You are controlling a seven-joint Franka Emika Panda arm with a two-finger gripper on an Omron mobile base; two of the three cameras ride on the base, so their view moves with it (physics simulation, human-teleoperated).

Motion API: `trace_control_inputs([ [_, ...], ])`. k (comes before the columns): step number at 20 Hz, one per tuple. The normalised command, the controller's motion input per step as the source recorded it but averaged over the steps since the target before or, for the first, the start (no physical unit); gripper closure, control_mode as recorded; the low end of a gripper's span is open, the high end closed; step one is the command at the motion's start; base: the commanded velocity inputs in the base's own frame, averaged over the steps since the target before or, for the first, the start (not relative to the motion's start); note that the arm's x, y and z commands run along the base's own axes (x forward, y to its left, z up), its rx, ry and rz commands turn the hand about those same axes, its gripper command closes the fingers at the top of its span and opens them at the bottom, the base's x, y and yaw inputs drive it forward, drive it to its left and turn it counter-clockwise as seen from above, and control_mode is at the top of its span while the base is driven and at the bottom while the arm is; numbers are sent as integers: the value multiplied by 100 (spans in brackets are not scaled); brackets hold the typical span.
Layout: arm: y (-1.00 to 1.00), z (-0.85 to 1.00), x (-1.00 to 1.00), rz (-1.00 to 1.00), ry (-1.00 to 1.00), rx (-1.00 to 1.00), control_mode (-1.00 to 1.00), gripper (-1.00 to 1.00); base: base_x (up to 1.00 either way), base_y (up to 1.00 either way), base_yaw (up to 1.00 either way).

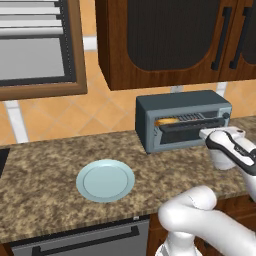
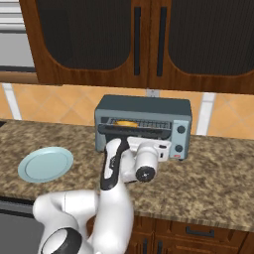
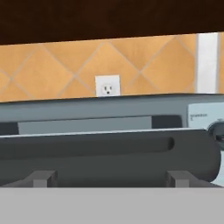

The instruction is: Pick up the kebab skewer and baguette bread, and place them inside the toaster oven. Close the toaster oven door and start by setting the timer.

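The oven [image 1: 182,122] sits on the counter [image 1: 50,165] by the wall. Its door [image 2: 134,130] looks partly raised, though how far is hard to judge. The bread [image 1: 166,121] lies inside at the left. The gripper [image 3: 109,177] is spread wide at the door's bar handle [image 3: 109,153]. 1 plate [image 1: 105,180] lies well left.

White Franka arm with dark joints [image 2: 111,168] reaches forward from the base, elbow bent low, wrist roughly level. Its two-finger gripper [image 3: 109,177] points straight ahead, jaws spread wide, nothing between them; the dark fingertips [image 3: 41,178] sit far apart.
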Motion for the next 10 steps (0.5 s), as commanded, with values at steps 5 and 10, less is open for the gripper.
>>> trace_control_inputs([
  [5, 7, 0, 23, 0, 0, 0, -100, -100, 0, 0, 0],
  [10, 17, 0, 22, 0, 0, -2, -100, -100, 0, 0, 0],
])
